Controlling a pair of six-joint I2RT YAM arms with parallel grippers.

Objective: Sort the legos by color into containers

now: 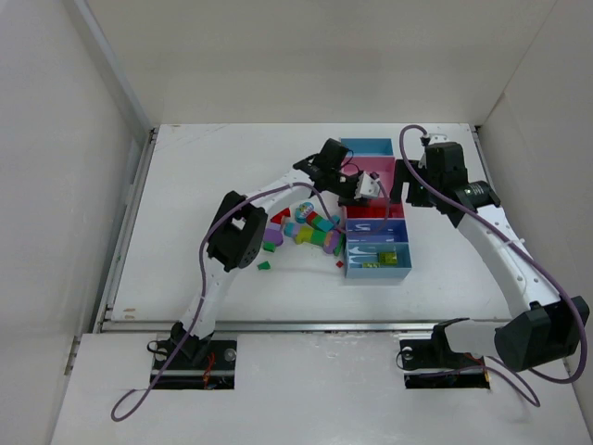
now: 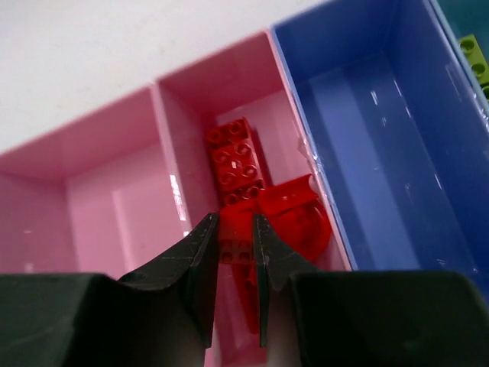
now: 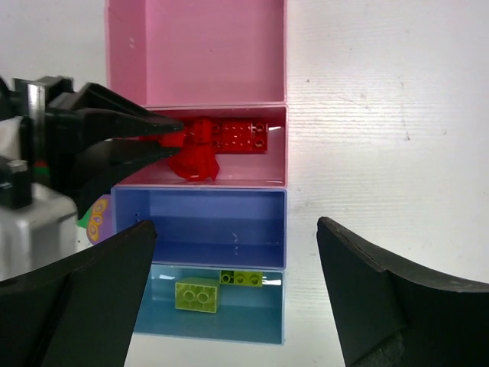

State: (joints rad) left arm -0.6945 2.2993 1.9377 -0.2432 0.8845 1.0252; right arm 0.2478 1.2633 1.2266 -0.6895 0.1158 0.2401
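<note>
On the white tabletop (image 1: 185, 195), walled by plain white panels (image 1: 306, 56), a strip of 5 small plastic bins (image 1: 368, 148) sits beside loose multicoloured plastic bricks (image 1: 310, 232). The left gripper (image 2: 235, 229) pinches a small red plastic brick (image 2: 234, 246) over a pink bin (image 2: 229, 84); the right gripper (image 3: 237, 227) hovers, fingers spread wide.

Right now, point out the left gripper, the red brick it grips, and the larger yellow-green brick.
left gripper (image 3: 177, 134), right wrist view, between its fingertips.
red brick (image 2: 235, 246), left wrist view, studded face between the fingers.
yellow-green brick (image 3: 195, 297), right wrist view, studded top.
</note>
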